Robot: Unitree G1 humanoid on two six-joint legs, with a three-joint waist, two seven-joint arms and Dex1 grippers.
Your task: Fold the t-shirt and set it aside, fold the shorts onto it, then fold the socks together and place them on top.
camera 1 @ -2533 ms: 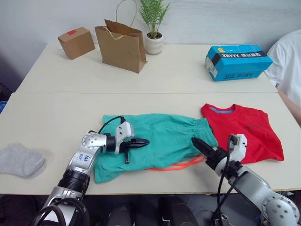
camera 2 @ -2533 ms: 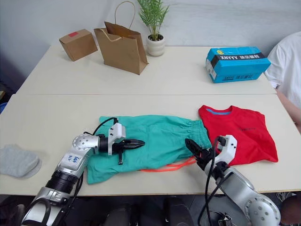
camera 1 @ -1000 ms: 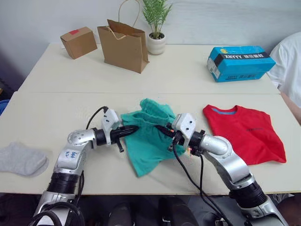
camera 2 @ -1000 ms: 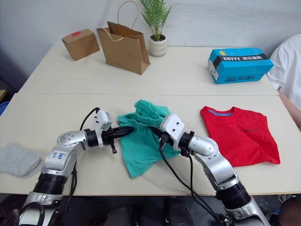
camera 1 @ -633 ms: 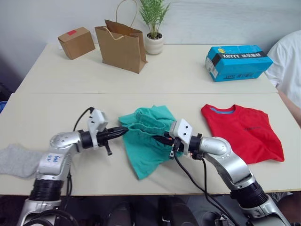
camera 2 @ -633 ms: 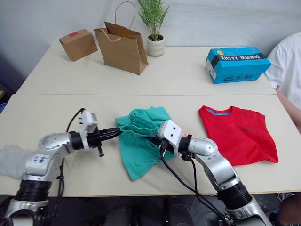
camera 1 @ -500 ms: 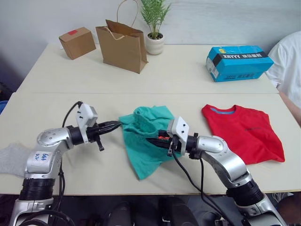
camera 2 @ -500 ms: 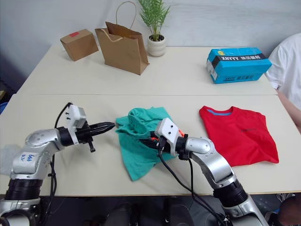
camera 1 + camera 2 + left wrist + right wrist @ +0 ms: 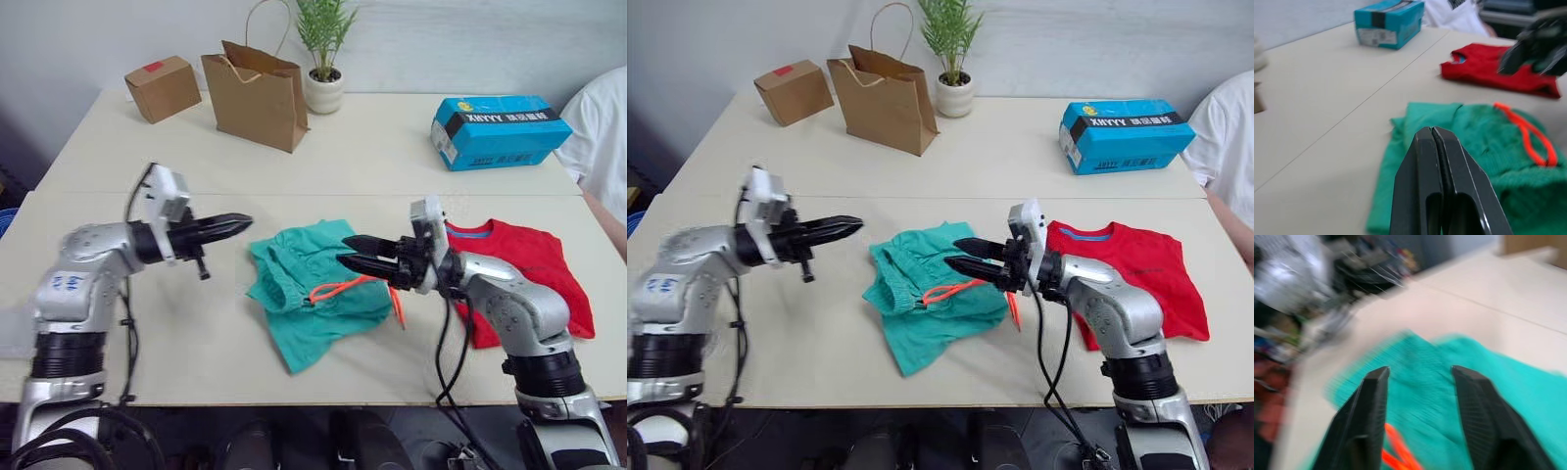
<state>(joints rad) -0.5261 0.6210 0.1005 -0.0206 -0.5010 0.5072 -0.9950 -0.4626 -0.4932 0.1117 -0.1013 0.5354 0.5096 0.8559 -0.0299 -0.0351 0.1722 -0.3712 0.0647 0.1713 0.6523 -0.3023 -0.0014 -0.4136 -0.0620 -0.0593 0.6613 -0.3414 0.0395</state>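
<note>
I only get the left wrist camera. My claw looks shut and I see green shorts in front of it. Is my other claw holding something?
Observer: No. The right claw is open and holds nothing; it points at the shorts from their other side.
Operator: Is my left claw touching the shorts?
Observer: No. From the head camera, the left claw is in the air, off to the left of the shorts and apart from them.
Operator: What's way at the back of the table?
Observer: A brown paper bag stands there, between a small cardboard box and a potted plant.
</note>
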